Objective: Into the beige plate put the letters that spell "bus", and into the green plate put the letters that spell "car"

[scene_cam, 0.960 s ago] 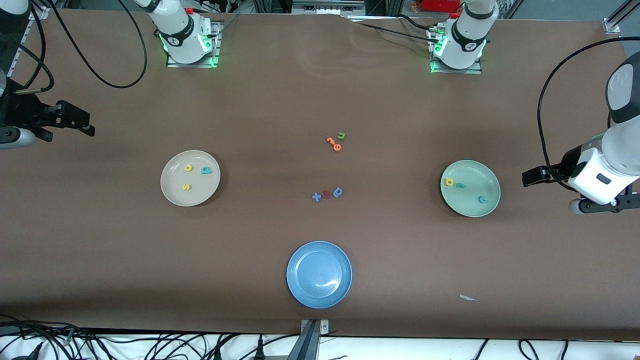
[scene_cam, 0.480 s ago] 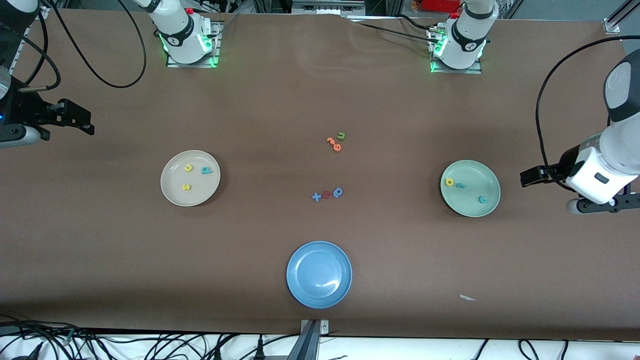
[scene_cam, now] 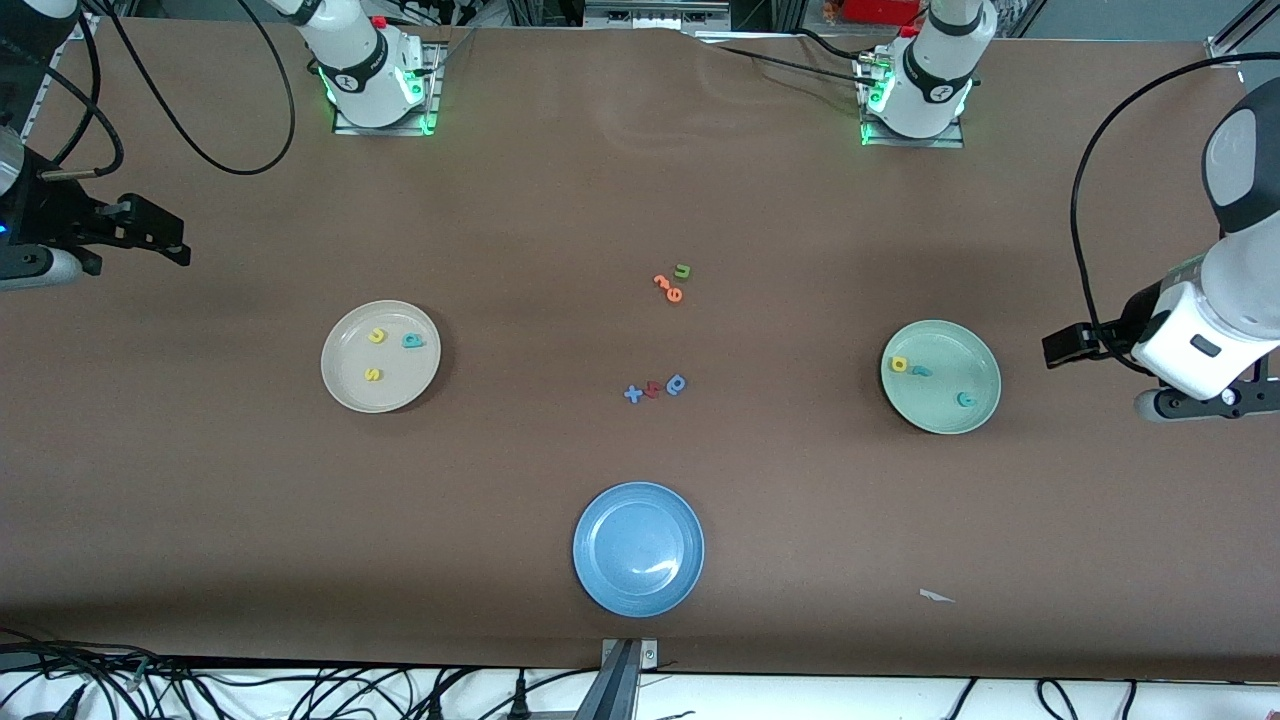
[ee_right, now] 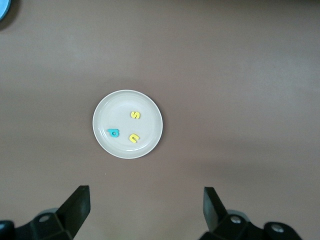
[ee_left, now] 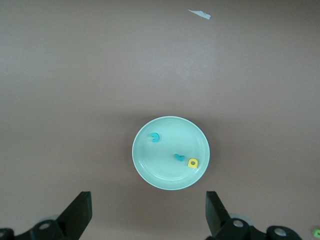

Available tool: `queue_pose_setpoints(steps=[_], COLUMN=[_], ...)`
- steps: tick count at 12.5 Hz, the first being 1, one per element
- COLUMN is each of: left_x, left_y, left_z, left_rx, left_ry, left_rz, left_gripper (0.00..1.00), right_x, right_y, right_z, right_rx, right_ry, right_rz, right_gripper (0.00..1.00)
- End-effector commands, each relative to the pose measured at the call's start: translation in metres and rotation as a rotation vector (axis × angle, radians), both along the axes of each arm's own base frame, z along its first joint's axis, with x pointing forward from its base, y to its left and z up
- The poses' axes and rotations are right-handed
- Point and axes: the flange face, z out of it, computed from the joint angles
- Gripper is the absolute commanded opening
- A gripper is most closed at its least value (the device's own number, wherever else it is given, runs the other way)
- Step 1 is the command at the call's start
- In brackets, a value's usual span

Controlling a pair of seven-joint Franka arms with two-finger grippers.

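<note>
The beige plate holds a yellow u, a teal b and a yellow s. In the green plate lie a yellow a, a small teal r and a teal c. My left gripper hangs open and empty over bare table past the green plate, toward the left arm's end. My right gripper is open and empty too, over bare table at the right arm's end; its wrist view looks down on the beige plate.
A blue plate sits empty near the front edge. Mid-table lie a green u with orange letters, and nearer the camera a blue a, a red letter and a blue x. A paper scrap lies nearby.
Both arms have risen slightly, each staying over nearly the same spot of the table. The plates and letters have not moved.
</note>
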Motion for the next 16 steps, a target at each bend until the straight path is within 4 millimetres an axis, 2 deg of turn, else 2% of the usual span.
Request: queue_pose_setpoints(steps=[1,5,13,16], left_x=[-0.016,-0.016,-0.011,-0.011], left_y=[0.009,0.017,0.017,0.014], left_z=[0.005,0.01,-0.01,-0.01], left_rx=[-0.064,-0.066,-0.067,-0.068], left_ry=[-0.014,-0.058,-0.024,-0.024], left_rz=[0.003,0.019,0.025,0.017], left_gripper=[0.99,1.0,1.0,1.0], right_x=[-0.007,-0.008,-0.007,-0.007], right_y=[-0.005,-0.005,-0.005,-0.005], right_z=[0.002,0.0,0.001,0.0], right_rx=[-0.003,0.001,0.006,0.006], right_ry=[0.006,0.019,0.018,0.02], right_rz=[-0.027,-0.082,-0.073,-0.073], right_gripper=[1.0,1.0,1.0,1.0])
